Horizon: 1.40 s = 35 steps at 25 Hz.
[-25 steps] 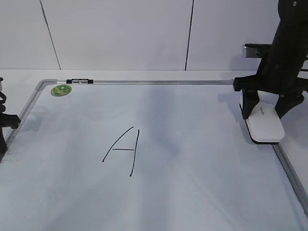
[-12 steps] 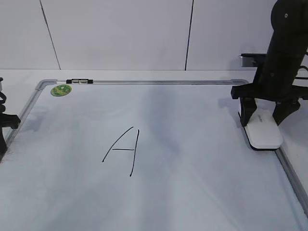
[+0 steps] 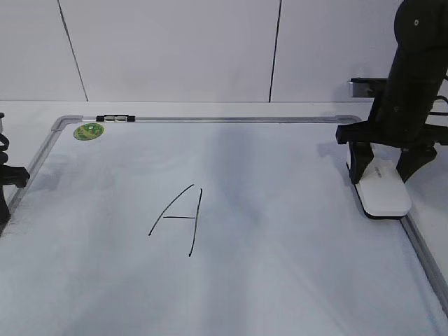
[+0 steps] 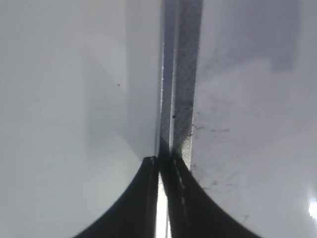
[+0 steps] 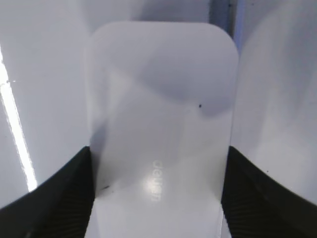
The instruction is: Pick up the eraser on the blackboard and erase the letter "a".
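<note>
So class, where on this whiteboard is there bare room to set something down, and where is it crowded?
Bare: the stretch between the capital A and the eraser, the strip between the green sticker and the A, and the near edge below the A. Crowded: the right frame, where the right gripper straddles the eraser, and the left frame by the left gripper.
</note>
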{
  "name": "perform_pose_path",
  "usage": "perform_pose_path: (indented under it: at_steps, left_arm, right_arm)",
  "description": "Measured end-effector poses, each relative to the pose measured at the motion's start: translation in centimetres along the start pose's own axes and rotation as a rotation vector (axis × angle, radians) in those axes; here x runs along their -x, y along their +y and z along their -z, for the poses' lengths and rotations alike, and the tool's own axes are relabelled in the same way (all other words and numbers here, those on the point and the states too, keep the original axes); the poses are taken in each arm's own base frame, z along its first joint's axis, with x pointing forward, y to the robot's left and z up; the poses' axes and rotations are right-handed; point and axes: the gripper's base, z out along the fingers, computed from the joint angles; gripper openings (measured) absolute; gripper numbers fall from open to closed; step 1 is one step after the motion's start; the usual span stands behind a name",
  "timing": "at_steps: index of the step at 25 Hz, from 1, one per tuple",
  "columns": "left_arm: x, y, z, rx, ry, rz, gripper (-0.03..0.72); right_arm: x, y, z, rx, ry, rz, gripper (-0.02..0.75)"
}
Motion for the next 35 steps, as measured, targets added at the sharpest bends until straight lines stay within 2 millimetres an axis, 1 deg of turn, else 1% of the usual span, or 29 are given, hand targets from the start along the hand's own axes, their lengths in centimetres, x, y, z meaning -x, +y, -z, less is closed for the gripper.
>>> perform_pose_path:
  at_steps: [3, 9, 25, 28, 30, 33, 35]
  left_arm:
    - [0.0, 0.0, 0.0, 0.000, 0.000, 0.000, 0.014]
    - [0.0, 0.0, 0.0, 0.000, 0.000, 0.000, 0.014]
    - [0.0, 0.0, 0.0, 0.000, 0.000, 0.000, 0.014]
    - [0.0, 0.0, 0.0, 0.000, 0.000, 0.000, 0.014]
    - [0.0, 0.0, 0.0, -0.001, 0.000, 0.000, 0.024]
    - [0.0, 0.0, 0.0, -0.001, 0.000, 0.000, 0.016]
    - [0.0, 0.0, 0.0, -0.001, 0.000, 0.000, 0.015]
  right_arm:
    - [0.0, 0.0, -0.2, -0.001, 0.004, 0.000, 0.535]
    - [0.3, 0.1, -1.6, -0.005, 0.039, 0.001, 0.535]
    - [0.4, 0.0, -1.7, -0.015, 0.040, 0.005, 0.536]
    - [0.4, 0.0, -1.8, -0.015, 0.041, 0.011, 0.550]
    - [0.4, 0.0, -1.8, -0.015, 0.043, 0.016, 0.571]
    - [0.5, 0.0, -2.0, -0.022, 0.046, 0.020, 0.613]
    - [0.5, -0.1, -2.0, -0.024, 0.046, 0.021, 0.626]
